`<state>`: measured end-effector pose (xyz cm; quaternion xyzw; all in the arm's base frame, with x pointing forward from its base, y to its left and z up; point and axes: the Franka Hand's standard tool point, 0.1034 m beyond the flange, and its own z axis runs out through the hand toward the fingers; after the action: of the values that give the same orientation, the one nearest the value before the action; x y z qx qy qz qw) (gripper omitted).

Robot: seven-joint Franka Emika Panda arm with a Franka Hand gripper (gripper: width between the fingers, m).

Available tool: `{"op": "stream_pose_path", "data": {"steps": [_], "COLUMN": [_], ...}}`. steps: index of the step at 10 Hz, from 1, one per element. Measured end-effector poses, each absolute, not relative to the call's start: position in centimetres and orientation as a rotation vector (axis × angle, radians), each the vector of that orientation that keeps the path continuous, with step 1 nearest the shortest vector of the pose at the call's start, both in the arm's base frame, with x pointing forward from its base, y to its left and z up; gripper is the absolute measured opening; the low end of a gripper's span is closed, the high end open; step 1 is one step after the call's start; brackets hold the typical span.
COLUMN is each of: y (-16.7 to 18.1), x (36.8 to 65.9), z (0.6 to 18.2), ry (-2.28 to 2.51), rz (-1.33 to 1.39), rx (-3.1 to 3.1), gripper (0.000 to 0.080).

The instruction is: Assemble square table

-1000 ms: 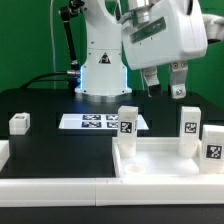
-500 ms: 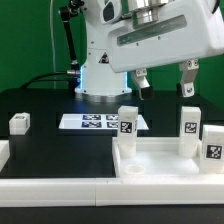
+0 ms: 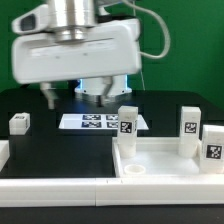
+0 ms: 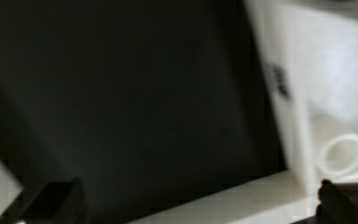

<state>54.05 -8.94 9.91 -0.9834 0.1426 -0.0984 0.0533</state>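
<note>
Gripper: the two-finger gripper of the white Franka arm hangs above the black table surface, toward the exterior view's left. One dark finger shows clearly below the wide white hand body; the other is only dimly seen near the arm's base.
Finger state: spread wide apart, released, with nothing between them. In the wrist view both dark fingertips stand far apart, the right one over the white rim and bar.
Table top: the large white plastic square tray-like top with raised rim lies on the table at the exterior view's right and front. A round socket shows in its near corner.
Mounted legs: three short white legs with black-and-white tags stand upright on the top: one at the corner nearest the scene's middle, two at the exterior view's right.
Loose leg: a fourth short white leg rests on the table at the exterior view's left, well apart from the top.
Marker board: the thin flat white marker board lies behind the top, near the arm's base.
Fence: a long white bar runs along the front edge.
Wrist view: the white rim of the top and a round white ring appear beside the black surface; the picture is blurred.
</note>
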Motion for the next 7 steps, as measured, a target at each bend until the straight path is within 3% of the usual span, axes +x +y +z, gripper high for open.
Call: {"op": "stream_pose_path", "data": {"steps": [1, 7], "y": [-10.62, -10.94], "x": [53.61, 53.38], "z": [9.77, 9.56], "ry": [0.306, 0.14], "rz": [-0.327, -0.323], "rx": [-3.028, -3.06], "gripper": [0.0649, 0.0649]}}
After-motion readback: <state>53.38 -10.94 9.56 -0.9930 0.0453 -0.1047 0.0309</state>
